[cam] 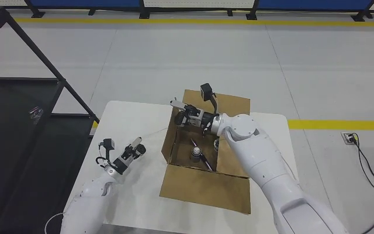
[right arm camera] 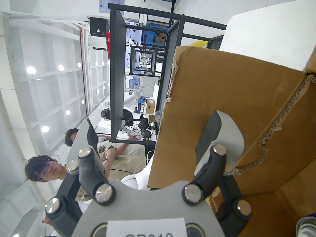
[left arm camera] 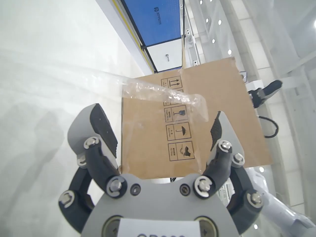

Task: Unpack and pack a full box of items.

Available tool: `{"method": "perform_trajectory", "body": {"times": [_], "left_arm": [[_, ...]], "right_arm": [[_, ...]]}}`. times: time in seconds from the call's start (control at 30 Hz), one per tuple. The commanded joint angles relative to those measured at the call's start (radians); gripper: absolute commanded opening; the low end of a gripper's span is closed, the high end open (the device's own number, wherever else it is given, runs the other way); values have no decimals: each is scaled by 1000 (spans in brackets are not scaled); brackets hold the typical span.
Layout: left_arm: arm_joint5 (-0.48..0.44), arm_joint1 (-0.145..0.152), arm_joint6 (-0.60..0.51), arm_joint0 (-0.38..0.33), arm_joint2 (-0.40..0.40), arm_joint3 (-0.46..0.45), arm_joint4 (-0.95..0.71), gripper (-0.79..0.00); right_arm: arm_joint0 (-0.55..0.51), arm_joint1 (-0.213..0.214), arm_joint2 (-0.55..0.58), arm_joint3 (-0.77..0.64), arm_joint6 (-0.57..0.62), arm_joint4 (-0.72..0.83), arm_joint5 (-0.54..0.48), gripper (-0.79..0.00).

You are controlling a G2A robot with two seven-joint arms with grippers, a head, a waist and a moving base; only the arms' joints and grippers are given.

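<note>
An open cardboard box (cam: 204, 188) stands in the middle of the white table (cam: 131, 117). Inside it lie a small capped bottle (cam: 197, 154) and a thin pink stick beside it. My right gripper (cam: 177, 113) is at the box's far left corner. There it stands open astride the upright side flap (right arm camera: 222, 94), one finger (right arm camera: 212, 134) inside the box and the other outside. My left gripper (cam: 138, 148) is low over the table left of the box, open and holding nothing (left arm camera: 160, 127), facing the box wall (left arm camera: 153, 136). A loose strip of clear tape (left arm camera: 170, 94) hangs off that wall.
A black metal rack (cam: 52, 105) stands just off the table's left edge. The box flaps are folded out at the front and back (cam: 225, 102). Bare table lies left of the box around my left arm. A round white item (right arm camera: 306, 225) sits in the box.
</note>
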Motion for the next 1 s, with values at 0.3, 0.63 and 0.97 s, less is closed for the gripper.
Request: {"method": "perform_trajectory", "body": {"times": [0.3,0.63,0.97], "left_arm": [[185,-17,-47,-37,45,1,-52,0],[238,-33,-31,-87,61,69,-107,0],[337,-64,58,-190,90,186,-146,0]], "right_arm": [[-7,4,9,-9,-1,-10,-1,0],[-14,12,24,-14,-1,-15,4,0],[-14,11,24,-18,0,-20,11,0]]}}
